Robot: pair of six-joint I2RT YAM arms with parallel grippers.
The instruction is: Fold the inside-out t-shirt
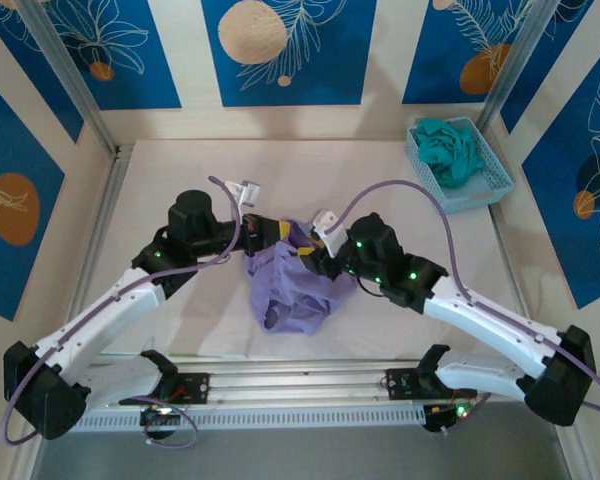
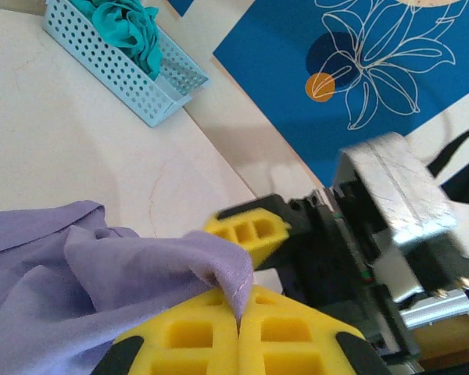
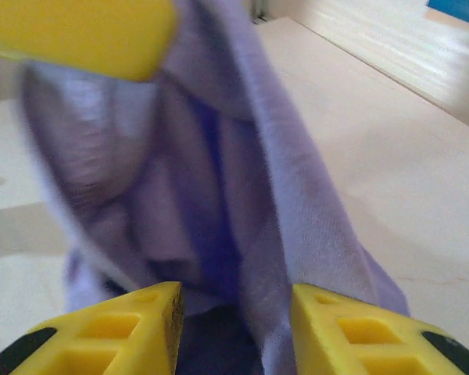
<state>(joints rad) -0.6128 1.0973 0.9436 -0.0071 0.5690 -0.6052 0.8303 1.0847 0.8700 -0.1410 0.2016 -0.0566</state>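
Farthest from the basket (image 1: 477, 190), the left gripper (image 2: 238, 306) is clenched on a folded edge of the inside-out t-shirt (image 1: 295, 290); its wrist view shows a hemmed lip of lavender cloth pinched right where the two yellow fingers meet. The shirt itself sits well left of the basket and nearer the arm bases, a bunched, crumpled heap on the table (image 1: 180, 170), its upper part gathered up between the two grippers and the rest sagging in loose folds below. Closer to the basket, on the shirt's other side, the right gripper (image 3: 234, 305) has its jaws standing apart, with cloth draping down into the gap but not pinched by them, so it looks released, not holding. The basket holds a teal garment (image 1: 448, 150), well apart from the shirt and no part of this job. The shirt appears light, thin and entirely limp: it will sag, twist and slide from wherever it is lifted, and a grip on the bulk would only drag the heap along. A better hold seems to be a seam or hem edge, at a shoulder or bottom corner, one in each gripper and spread apart, so the cloth can be drawn flat before any fold.
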